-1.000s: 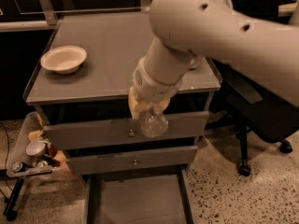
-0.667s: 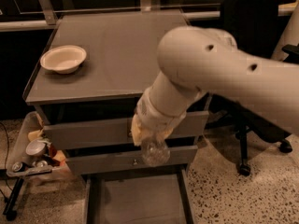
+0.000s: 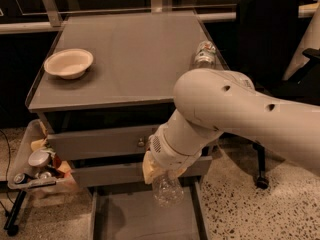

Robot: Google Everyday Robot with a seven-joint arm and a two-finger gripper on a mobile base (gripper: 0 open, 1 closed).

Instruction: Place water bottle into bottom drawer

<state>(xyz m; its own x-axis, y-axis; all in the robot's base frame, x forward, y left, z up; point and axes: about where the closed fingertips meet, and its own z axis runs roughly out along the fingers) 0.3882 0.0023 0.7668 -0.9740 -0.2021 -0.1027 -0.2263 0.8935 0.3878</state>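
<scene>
Clear ribbed plastic water bottle (image 3: 167,190), clamped in the pale tool (image 3: 159,174), is dropping lower past the grey knobbed drawer fronts (image 3: 100,142) and hanging just above the wide grey metal bottom drawer (image 3: 140,223), nearing release.

Arm (image 3: 235,109) bent dwn, gripper (image 3: 161,173) low, clamping water bottle (image 3: 168,190).

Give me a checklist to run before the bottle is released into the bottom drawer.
1. Grip: gripper, low in front of the cabinet, is shut on the water bottle, which hangs beneath it: ok.
2. Bottom drawer pulled open: ok.
3. Bottle above the drawer floor, inside its right wall: ok.
4. Visible floor beneath the bottle free of other items: ok.
5. Bottle low enough to release safely: cannot tell.
6. Upper drawer fronts shut, out of the way: ok.
</scene>
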